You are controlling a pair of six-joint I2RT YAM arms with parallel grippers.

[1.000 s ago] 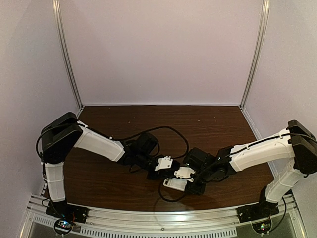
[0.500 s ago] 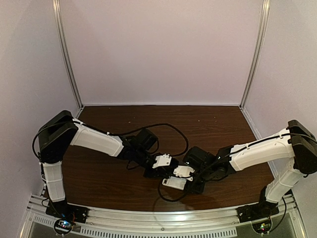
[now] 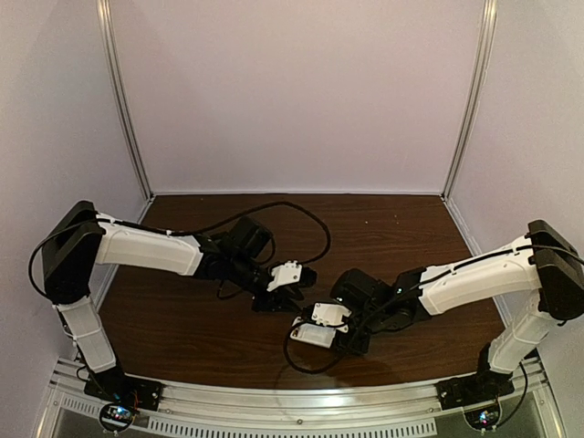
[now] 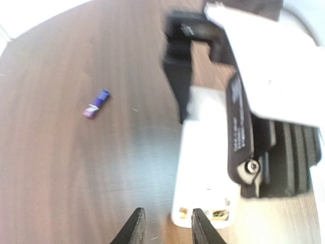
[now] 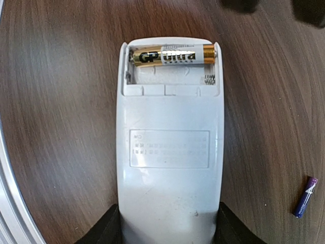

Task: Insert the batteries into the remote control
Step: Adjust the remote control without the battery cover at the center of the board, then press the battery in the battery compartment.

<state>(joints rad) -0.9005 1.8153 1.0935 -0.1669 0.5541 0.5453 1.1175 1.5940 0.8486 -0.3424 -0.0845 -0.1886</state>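
brown wood-grain table (image 3: 182,319), top view: both arms reach in to the middle, near the front edge. right gripper (image 3: 336,339) sits low over the wood with the remote control (image 3: 307,335) sticking out of it toward the left. left gripper (image 3: 287,297) is just behind the remote's free end and apart from it. its jaw gap cannot be read from up here.

left wrist view (blurred): two dark fingertips (image 4: 134,229) at the bottom edge stand a little apart, and the gap between them is bare, so they hold nothing. remote control lies ahead and to the right, plain white back up, with a bit of gold showing at its near end. right gripper clamps its far part. blue-purple battery (image 4: 96,104) lies loose on the table, well apart to the left of the remote.

right wrist view: remote control back up, pinched at its near end between the right gripper's two black fingers (image 5: 104,230), one on each long edge. compartment at the far end is uncovered. gold battery (image 5: 172,55) sits crosswise in the farther slot. nearer slot shows a bare spring (image 5: 208,79) at its right end. blue-purple battery lies on the table to the right of the remote, toward the gripped end, not touching it.
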